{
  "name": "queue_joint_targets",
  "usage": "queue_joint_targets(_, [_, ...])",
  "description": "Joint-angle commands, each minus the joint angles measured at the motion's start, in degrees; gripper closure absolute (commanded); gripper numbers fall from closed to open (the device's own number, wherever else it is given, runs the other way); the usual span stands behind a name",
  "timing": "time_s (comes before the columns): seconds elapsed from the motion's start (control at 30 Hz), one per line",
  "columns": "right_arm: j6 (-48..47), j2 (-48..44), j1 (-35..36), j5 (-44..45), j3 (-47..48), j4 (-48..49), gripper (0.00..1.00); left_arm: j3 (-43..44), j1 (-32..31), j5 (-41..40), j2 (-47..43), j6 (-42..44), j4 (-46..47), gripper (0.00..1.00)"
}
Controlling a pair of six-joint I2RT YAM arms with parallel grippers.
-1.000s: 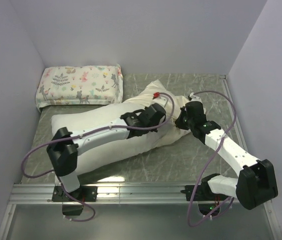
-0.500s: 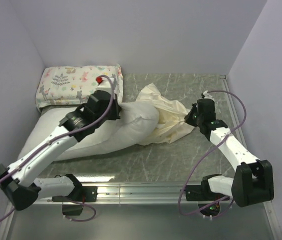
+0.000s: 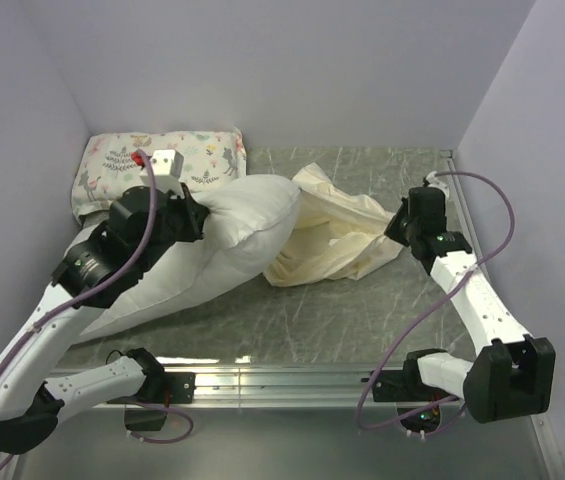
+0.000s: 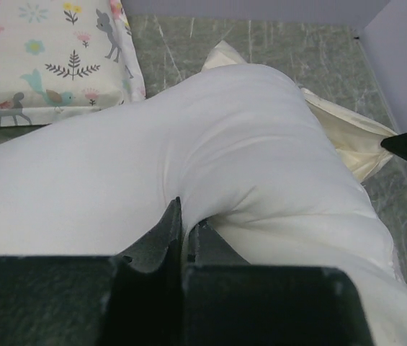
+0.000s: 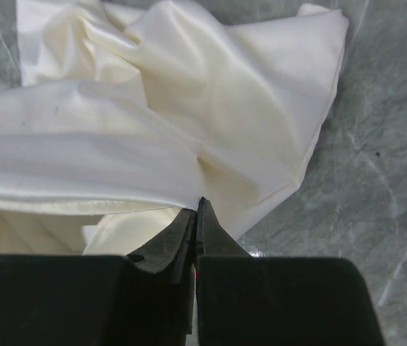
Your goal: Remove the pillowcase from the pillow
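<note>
The left claw (image 4: 184,216) pinches the soft, plump pillow (image 4: 246,137) while the right claw (image 5: 197,207) nips the thin, slippery pillowcase (image 5: 189,86), seemingly by its edge.

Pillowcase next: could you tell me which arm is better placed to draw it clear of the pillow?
Probably the right: the right gripper is shut on the pillowcase, on its side away from the pillow, while the left gripper pinches the pillow itself.

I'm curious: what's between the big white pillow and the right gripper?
The crumpled pillowcase, from pillow to right gripper; the top view shows it.
</note>
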Motion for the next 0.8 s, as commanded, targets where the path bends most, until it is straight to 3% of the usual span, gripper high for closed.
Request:
queue_joint_targets(0.0, [0.3, -2.3, -2.7, 3.3, 7.3, -2.9, 1.00, 6.0, 0.1, -0.9, -3.4, -0.5, 5.5, 1.00])
queue_joint_targets(0.33, [0.6, -2.5, -12.9, -1.7, 19.9, -9.2, 1.00, 7.5, 0.2, 3.1, -6.4, 0.0, 5.2, 1.00])
queue_joint_targets(0.6, [1.5, -6.0, -13.6, -2.8, 22.1, -10.3, 1.00, 3.9, 0.1, 2.8, -3.3, -0.5, 7.5, 0.99])
queue_joint_targets(0.77, [0.9, -9.5, -13.6, 0.8, 28.5, -14.0, 1.00, -0.2, 1.0, 4.6, 0.2, -0.9, 13.1, 1.00])
